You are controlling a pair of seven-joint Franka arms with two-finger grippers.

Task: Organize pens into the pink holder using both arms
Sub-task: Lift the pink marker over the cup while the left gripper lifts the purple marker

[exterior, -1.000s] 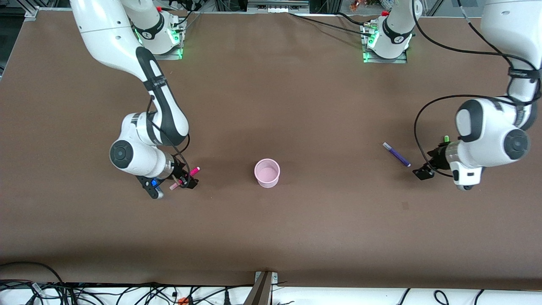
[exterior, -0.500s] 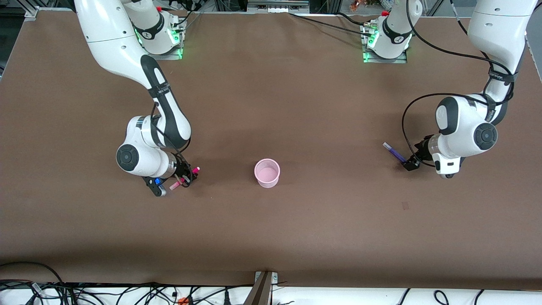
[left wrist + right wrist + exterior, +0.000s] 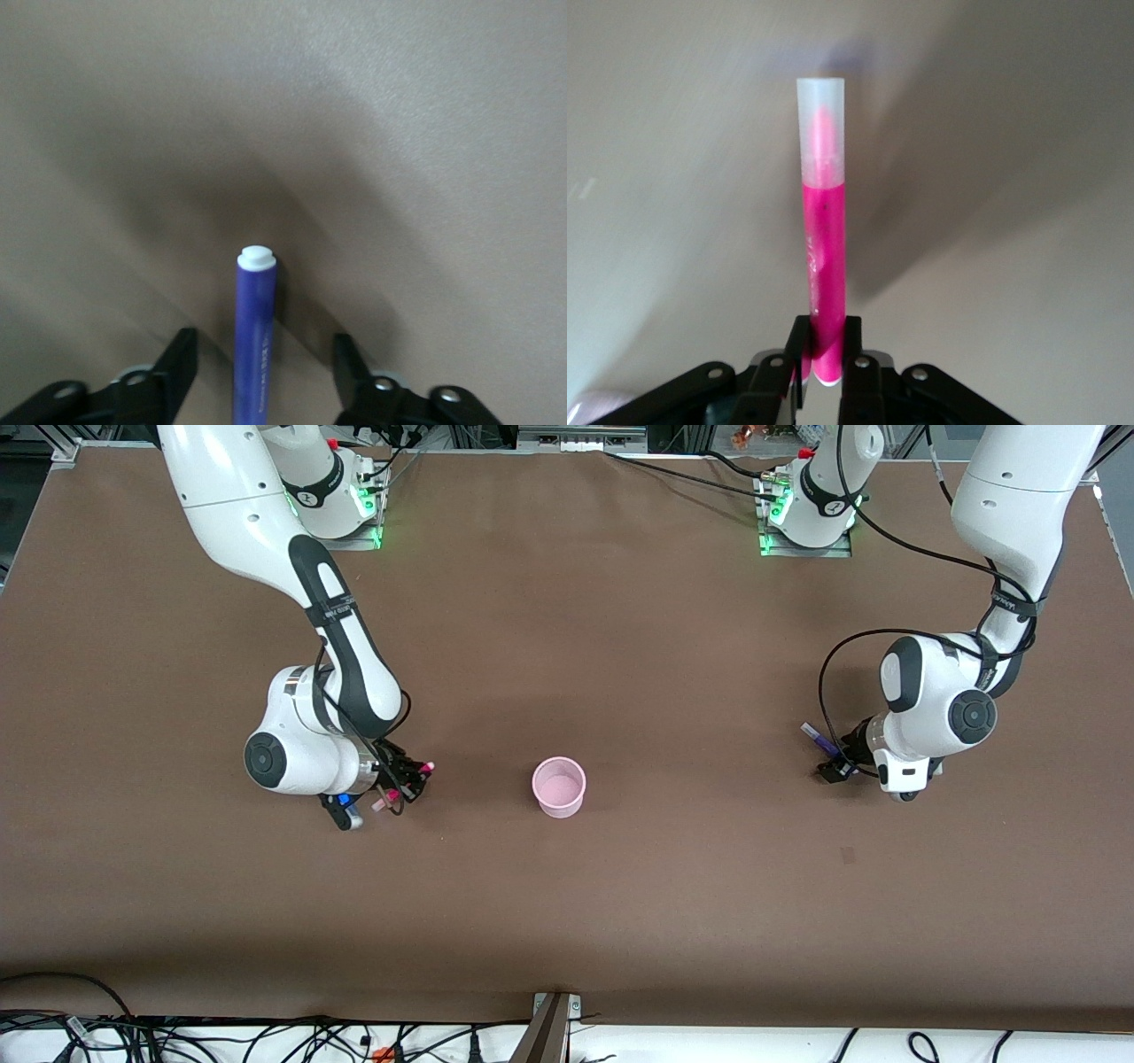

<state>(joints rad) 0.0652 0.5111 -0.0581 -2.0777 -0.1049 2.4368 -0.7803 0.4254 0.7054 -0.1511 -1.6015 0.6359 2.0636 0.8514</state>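
I've got the right gripper [image 3: 824,376] clenching the slim magenta-pink marker pen [image 3: 823,257] for carrying to the pale pink round plastic cup [image 3: 559,786] at its 3 o'clock, while the left gripper [image 3: 263,376], fingers spread, straddles the dark purple marker pen [image 3: 254,341] ready to grasp.

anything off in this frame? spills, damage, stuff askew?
Nothing stands out. The right claw is shut on the magenta pen, toward the right arm's end of the table from the upright pink holder. The left claw is open astride the purple pen lying on the table. No spills or visible damage.
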